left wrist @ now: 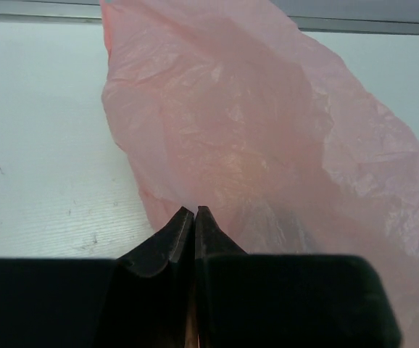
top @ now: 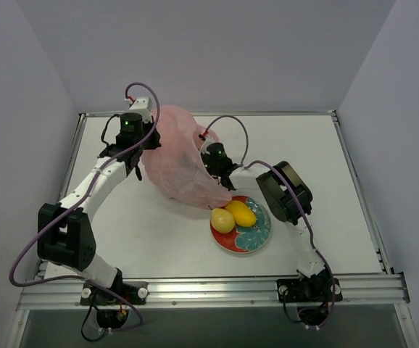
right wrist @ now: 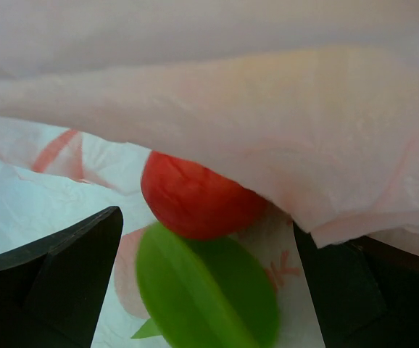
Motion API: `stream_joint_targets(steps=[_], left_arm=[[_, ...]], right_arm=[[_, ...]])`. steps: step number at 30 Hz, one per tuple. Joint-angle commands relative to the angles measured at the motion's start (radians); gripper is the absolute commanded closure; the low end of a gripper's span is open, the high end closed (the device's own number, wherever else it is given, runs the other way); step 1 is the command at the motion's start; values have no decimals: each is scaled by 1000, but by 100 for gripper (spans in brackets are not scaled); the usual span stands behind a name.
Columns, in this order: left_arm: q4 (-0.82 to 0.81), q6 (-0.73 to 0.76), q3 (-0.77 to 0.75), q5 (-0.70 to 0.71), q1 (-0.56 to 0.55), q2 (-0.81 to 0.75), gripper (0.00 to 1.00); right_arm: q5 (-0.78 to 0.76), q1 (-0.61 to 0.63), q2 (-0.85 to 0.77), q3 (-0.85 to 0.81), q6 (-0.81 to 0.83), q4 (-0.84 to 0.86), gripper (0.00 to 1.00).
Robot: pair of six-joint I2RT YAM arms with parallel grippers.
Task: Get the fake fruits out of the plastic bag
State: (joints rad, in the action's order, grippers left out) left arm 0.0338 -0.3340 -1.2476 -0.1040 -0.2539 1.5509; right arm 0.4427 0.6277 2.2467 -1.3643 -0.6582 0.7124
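The plastic bag (top: 177, 156) is hanging from the left pincer, its long axis running from far left toward the plate (top: 256, 235), mouth pointing at the plate. The left pincer (left wrist: 195, 212) is pinching together on the bag's left edge. The right pincer (right wrist: 208, 239) is standing wide apart inside the mouth, with a red fruit (right wrist: 195, 196) and a green fruit (right wrist: 206, 290) between its fingers. Two yellow fruits (top: 231, 216) are resting on the plate

One clamped, one wide open
Left gripper (left wrist: 195, 212) is pinched tight on the edge of the bag (left wrist: 267, 130), reaching far forward; right gripper (right wrist: 209, 283) sits with jaws spread wide apart
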Motion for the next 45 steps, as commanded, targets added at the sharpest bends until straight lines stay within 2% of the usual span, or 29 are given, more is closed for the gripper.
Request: stream_joint_targets(steps=[1,9,12,13,15,16,17,21,28,33,45], left_arm=[[57,64,-55,70,1,-37,98],[64,70,-62,61,-21,-15,98],[64,70,-61,66,-27,-12,98],[64,69,-58,64,-27,-11,98],[69,70,-56,69,-27,-11,98],[72,69,-56,70,-27,-8,98],[74,69,-56,70,-27,-6,98],[78,69,-53,70,-25,-5,98],[81,96,-46,125,-25,12,98],[81,90,-59,124,-18,44,98],[78,64,-59,122,22,60,98]], right_arm=[[-39,-6,-82,33,-18,47,0],[-67,-6,-87,50,15,13,0],[-55,-6,-75,45,17,18,20],[-47,-6,-72,45,16,21,31],[-29,-6,-75,48,11,32,45],[-29,-5,-79,50,11,33,59],[-27,-5,-84,51,11,32,67],[-22,-3,-128,57,14,12,85],[-51,3,-266,119,43,-42,99],[-96,30,-384,204,62,-60,100],[-193,52,-524,315,124,-134,100]])
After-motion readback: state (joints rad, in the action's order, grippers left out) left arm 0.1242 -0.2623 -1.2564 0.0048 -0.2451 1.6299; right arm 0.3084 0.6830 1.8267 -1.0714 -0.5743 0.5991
